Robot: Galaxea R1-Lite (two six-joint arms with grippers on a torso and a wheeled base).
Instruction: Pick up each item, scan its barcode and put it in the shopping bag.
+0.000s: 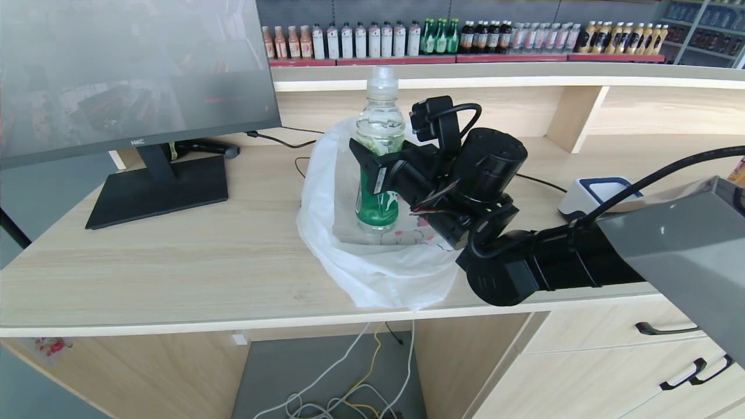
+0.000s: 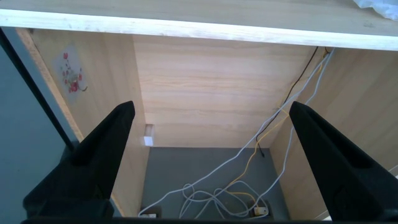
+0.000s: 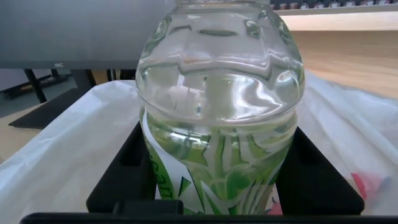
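Clasping the upright bottle (image 1: 381, 125) over the shopping bag (image 1: 326, 233), right claw (image 1: 377, 171) level; left claw (image 2: 211, 130) spread, lower

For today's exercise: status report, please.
Right gripper shut on bottle, upright over the bag. Left gripper open, out past the counter edge. Nothing blocking the bag.

Lighting: bright, even; glowing strip under rear shelf (image 1: 465, 71). Glare: pale highlights on bottle (image 3: 221, 93) between right gripper (image 3: 221, 193) jaws. Reflections: dim, on monitor (image 1: 128, 64). Shadow: soft, under counter (image 2: 186, 28) beyond left gripper (image 2: 211, 112) jaws.
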